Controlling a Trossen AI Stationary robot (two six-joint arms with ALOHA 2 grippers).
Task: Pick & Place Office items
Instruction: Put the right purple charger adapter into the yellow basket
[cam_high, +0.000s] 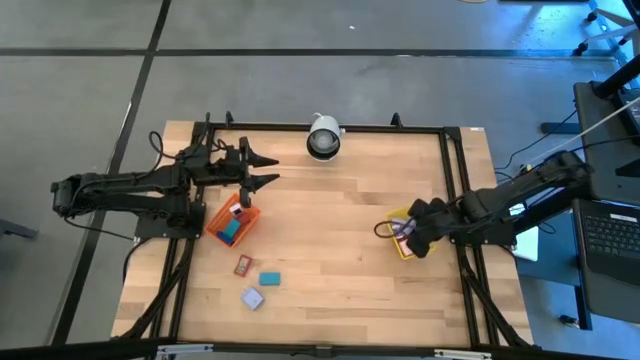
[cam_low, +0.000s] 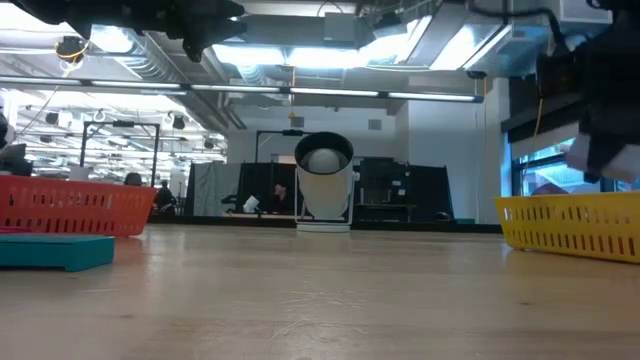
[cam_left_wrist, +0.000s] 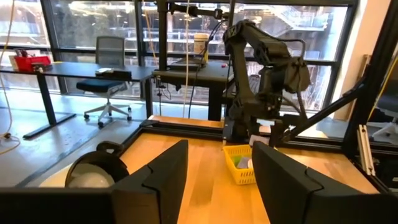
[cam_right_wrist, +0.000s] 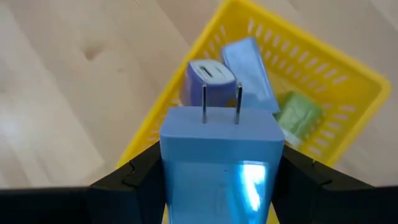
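Office items lie in four spots on the pale wooden desk (cam_high: 340, 220), and the high view leaves most of them as small colour patches. The orange plastic tray (cam_high: 215, 222) holds teal and red pieces too crowded to count. The yellow plastic tray (cam_right_wrist: 323, 71), half hidden under the right arm, holds a lavender charger block (cam_right_wrist: 208, 81), a blue flat block (cam_right_wrist: 249, 65) and a green block (cam_right_wrist: 297, 112). The right pincer (cam_right_wrist: 217, 171) is above it, clenched on a pale blue plug adapter (cam_right_wrist: 219, 146), prongs forward. The left pincer (cam_high: 262, 168) hangs released beside the orange tray. Loose near the desk's front edge lie a teal flat block (cam_high: 269, 278), a red-brown flat block (cam_high: 243, 265) and a lavender block (cam_high: 252, 298).
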